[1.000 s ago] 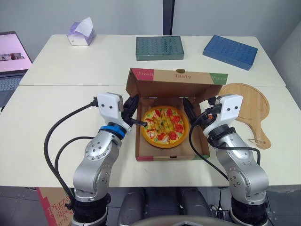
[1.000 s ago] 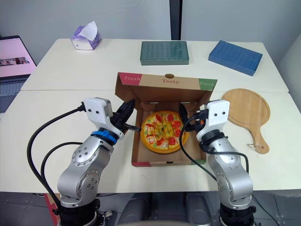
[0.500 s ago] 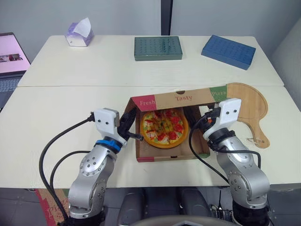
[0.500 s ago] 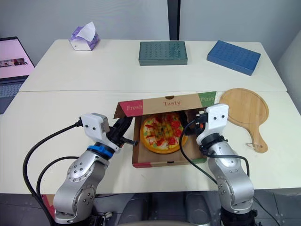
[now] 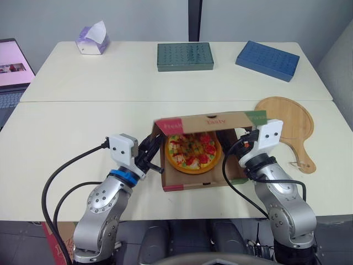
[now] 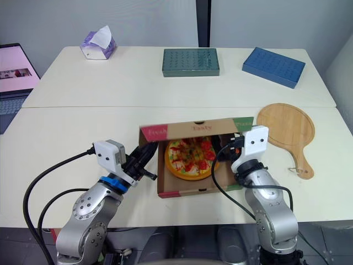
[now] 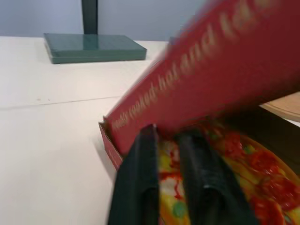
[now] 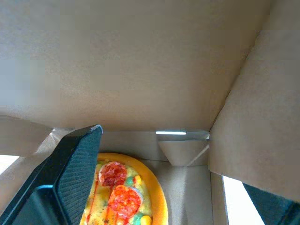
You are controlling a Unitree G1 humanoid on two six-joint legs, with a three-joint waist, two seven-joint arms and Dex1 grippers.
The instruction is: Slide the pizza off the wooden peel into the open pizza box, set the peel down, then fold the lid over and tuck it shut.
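Left eye view has the pizza [image 5: 193,153] lying flat inside the pizza box [image 5: 198,181], its far part shaded by the lid [image 5: 212,120]. That lid is partly folded over, tilted forward above the box and not closed; its front flap reads "Fresh", "Tasty" and "Pizza" toward the camera.

At the box's left wall is the left gripper [image 5: 154,160], pointing in under the lid's left edge. In the left wrist view its two black fingers [image 7: 140,178] stand a narrow gap apart with nothing between them, the pizza showing through the gap and the lid's red lettered side flap slanting just above their tips.

At the box's right wall is the right gripper [image 5: 241,142], reaching under the lid's right end. In the right wrist view one ridged finger [image 8: 70,178] sits over the pizza's edge while the other is at the far corner of the picture, so the jaws are spread wide, with the lid's plain underside overhead.

The wooden peel [image 5: 287,124] lies flat on the white table [image 5: 71,127] just right of the box, handle toward the robot. Well beyond the box sit a green box [image 5: 185,56] and a blue box [image 5: 267,59]; far to its left are a tissue box [image 5: 92,40] and a laptop [image 5: 12,69]
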